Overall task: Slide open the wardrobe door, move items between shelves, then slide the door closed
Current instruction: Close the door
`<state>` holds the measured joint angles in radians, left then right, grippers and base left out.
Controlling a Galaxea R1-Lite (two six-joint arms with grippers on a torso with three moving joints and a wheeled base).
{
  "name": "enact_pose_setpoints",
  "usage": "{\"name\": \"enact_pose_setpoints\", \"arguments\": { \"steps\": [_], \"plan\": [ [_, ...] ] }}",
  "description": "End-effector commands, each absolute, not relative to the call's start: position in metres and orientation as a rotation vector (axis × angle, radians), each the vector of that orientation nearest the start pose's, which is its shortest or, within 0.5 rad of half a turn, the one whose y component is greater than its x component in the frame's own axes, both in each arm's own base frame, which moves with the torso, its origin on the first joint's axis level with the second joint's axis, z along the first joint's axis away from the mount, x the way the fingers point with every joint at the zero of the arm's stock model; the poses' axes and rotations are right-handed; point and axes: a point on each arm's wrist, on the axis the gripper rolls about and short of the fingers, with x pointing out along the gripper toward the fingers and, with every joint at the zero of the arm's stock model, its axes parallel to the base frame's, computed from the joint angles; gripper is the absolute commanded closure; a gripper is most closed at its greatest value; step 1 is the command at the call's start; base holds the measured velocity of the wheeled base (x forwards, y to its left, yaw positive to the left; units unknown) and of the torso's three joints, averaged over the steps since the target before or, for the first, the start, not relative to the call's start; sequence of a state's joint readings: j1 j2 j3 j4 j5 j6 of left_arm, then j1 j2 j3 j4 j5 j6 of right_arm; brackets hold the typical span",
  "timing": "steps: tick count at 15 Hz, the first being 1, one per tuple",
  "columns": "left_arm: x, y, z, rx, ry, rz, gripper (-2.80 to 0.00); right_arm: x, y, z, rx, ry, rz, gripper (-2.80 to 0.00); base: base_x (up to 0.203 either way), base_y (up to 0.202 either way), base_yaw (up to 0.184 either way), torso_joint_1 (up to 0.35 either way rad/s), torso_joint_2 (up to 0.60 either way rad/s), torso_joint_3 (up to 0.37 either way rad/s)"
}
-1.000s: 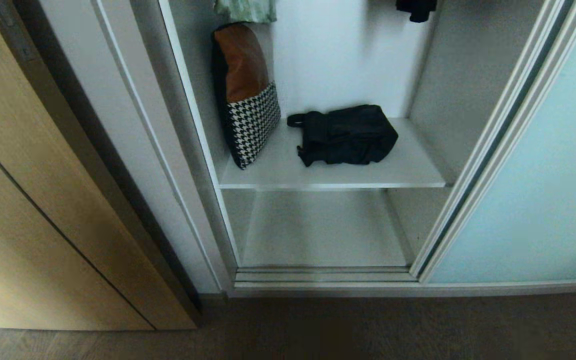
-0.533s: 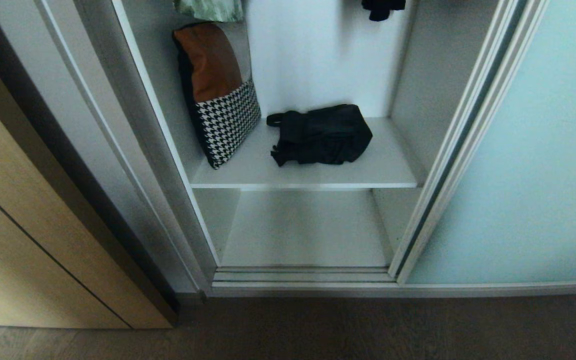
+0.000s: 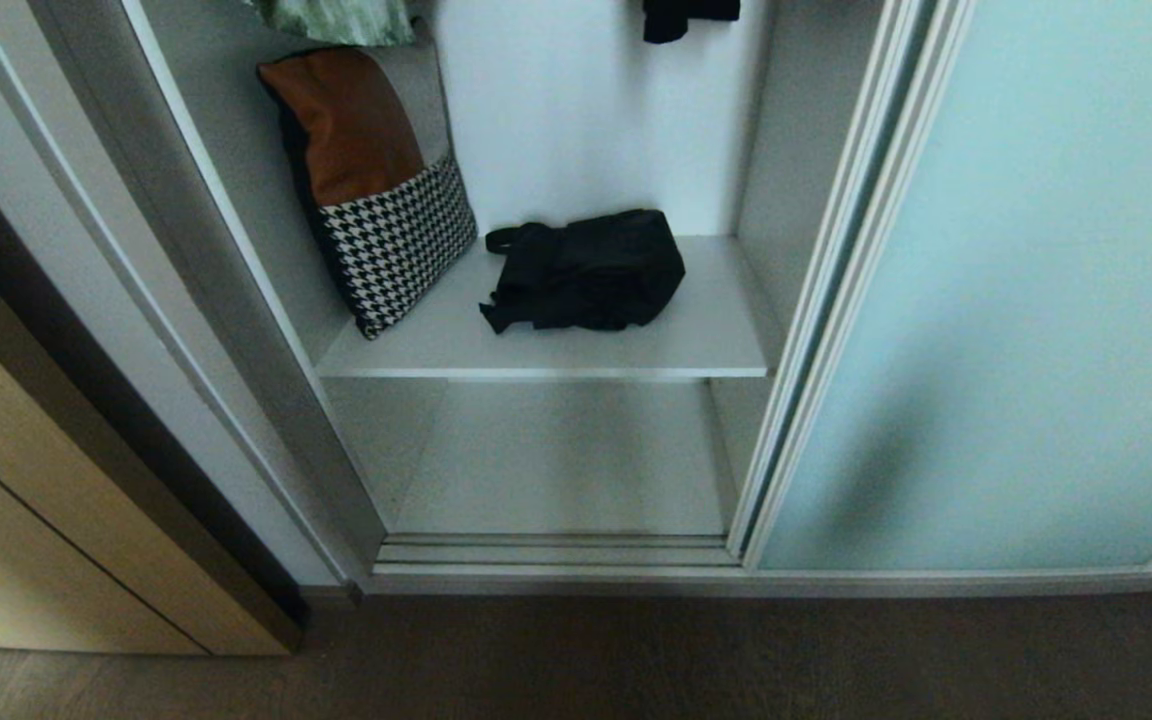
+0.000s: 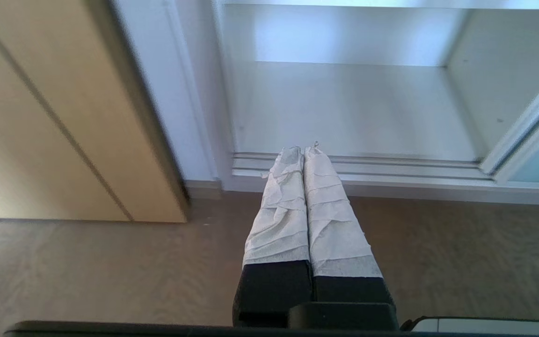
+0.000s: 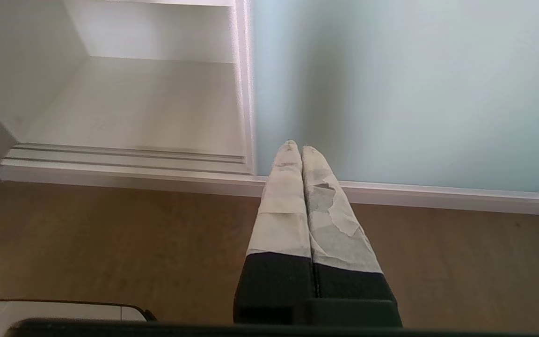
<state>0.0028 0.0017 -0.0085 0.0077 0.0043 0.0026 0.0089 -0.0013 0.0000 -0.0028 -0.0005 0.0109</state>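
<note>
Clearly Open, With Both Arms Low

Already the sliding wardrobe door (image 3: 996, 300) stands pushed to the right, so the white compartment is open. The black fabric bundle (image 3: 584, 270) lies flat on the upper shelf (image 3: 706, 345), near the middle, a little apart from the houndstooth cushion (image 3: 376, 190) that leans against the left wall. The lower shelf (image 3: 566, 460) under it has nothing on it.

The left gripper (image 4: 303, 149) and the right gripper (image 5: 295, 146) are both pressed together, holding nothing, and both hang low over the wood floor (image 4: 87, 271) in front of the bottom track.

I think the main risk is in the reach. The bundle is soft and has a strap loop at its left end; a gripper that pinches only loose cloth may drag it, and it may unfold or catch on the shelf edge. A wide approach from the left could also push the cushion over. On the right, the door frame stands just beside the opening, so an arm could knock it.

Only the head view shows the bundle, the cushion and some hanging clothes above. The wrist views show none of these; they show the fingers, the track and the lower shelf from close, and the head view shows no gripper at all.
</note>
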Motion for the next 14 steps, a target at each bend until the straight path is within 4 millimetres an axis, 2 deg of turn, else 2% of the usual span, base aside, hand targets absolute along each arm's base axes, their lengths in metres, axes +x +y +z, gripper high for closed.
{"name": "enact_pose_setpoints", "arguments": {
  "steps": [1,5,14],
  "plan": [
    [-0.0233,0.0,0.0773,0.003,0.002,0.008,0.0,-0.023,-0.0002,0.0757,0.011,-0.006,0.008,0.0,0.0,-0.201,0.003,0.002,0.0,0.006],
    [-0.0231,0.0,0.0769,0.002,0.003,0.008,0.0,-0.023,-0.0002,0.0757,0.011,-0.006,0.008,0.0,0.0,-0.158,0.007,0.003,0.0,0.003],
    [-0.0231,0.0,0.0769,0.002,0.003,0.008,0.0,-0.023,-0.0002,0.0757,0.011,-0.006,0.009,0.0,0.0,0.0,0.0,0.0,0.0,0.0]
  ]
}}
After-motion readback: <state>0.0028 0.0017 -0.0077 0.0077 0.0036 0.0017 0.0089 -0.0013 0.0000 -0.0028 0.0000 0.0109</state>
